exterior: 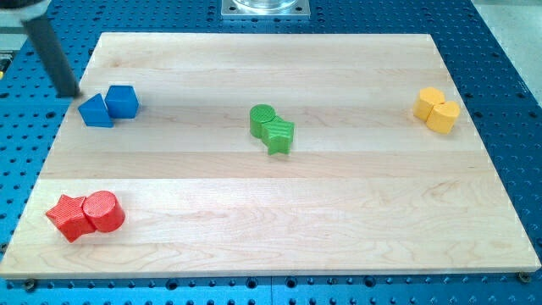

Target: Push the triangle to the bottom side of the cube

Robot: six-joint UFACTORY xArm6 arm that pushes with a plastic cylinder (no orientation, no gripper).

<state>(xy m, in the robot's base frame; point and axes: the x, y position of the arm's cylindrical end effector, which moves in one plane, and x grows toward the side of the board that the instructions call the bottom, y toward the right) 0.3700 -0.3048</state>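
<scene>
A blue triangle (96, 112) lies near the board's upper left, touching the left side of a blue cube (123, 101). My tip (73, 93) is at the end of the dark rod that slants in from the view's top left. It sits just up and left of the triangle, very close to it; I cannot tell whether it touches.
A green cylinder (262, 119) and green star (279, 135) sit together mid-board. A yellow pair of blocks (437, 110) is at the upper right. A red star (69, 217) and red cylinder (103, 212) lie at the lower left. The wooden board's left edge (52, 144) is close to the blue blocks.
</scene>
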